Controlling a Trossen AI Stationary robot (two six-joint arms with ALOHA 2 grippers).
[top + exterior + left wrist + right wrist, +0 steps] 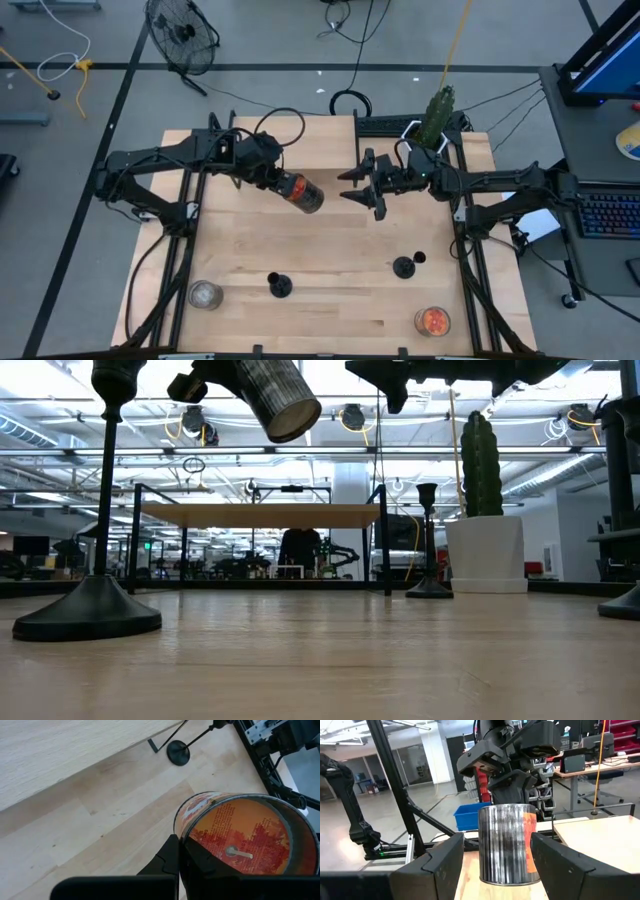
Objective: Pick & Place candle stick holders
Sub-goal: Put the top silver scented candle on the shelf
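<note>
My left gripper is shut on a metal can with an orange label, held high above the table's middle. The can also shows in the low view and the right wrist view. My right gripper is open and empty, level, facing the can from the right. Two black candle stick holders stand upright on their round bases near the front, one left of centre and one to the right. The low view shows another holder farther back. My left gripper holds the can by its end nearest the wrist. One finger lies on the outside of the can's wall; the other is inside its mouth. The can is lifted clear and tilted, its free end slanting down toward the table's right.
A glass jar with grey contents stands at the front left and one with orange contents at the front right. A potted cactus stands at the back right. Dark frame rails run along both table sides.
</note>
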